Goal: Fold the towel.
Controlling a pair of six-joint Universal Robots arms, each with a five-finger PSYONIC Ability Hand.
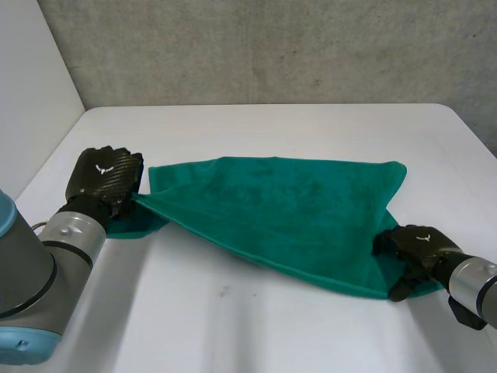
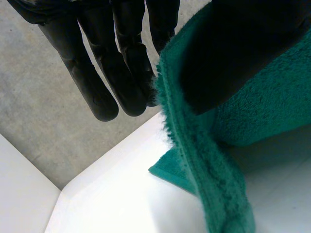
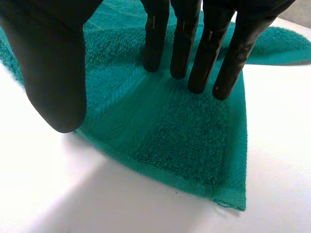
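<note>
While the left hand (image 1: 105, 180) pinches the towel (image 1: 287, 214) by its left edge and lifts it off the table (image 1: 311, 128), the right hand (image 1: 415, 247) lays straight fingers on the towel's near right corner; the towel is mostly spread out; no fold looks done yet.

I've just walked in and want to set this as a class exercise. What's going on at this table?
A two-armed robot is working on a green towel lying on a white table. Its left hand pinches the towel's left edge between straight fingers and thumb, holding it up off the table. Its right hand rests straight fingers on the towel near its near right corner, with the thumb apart. The towel lies mostly spread out, and no fold is made yet.
</note>
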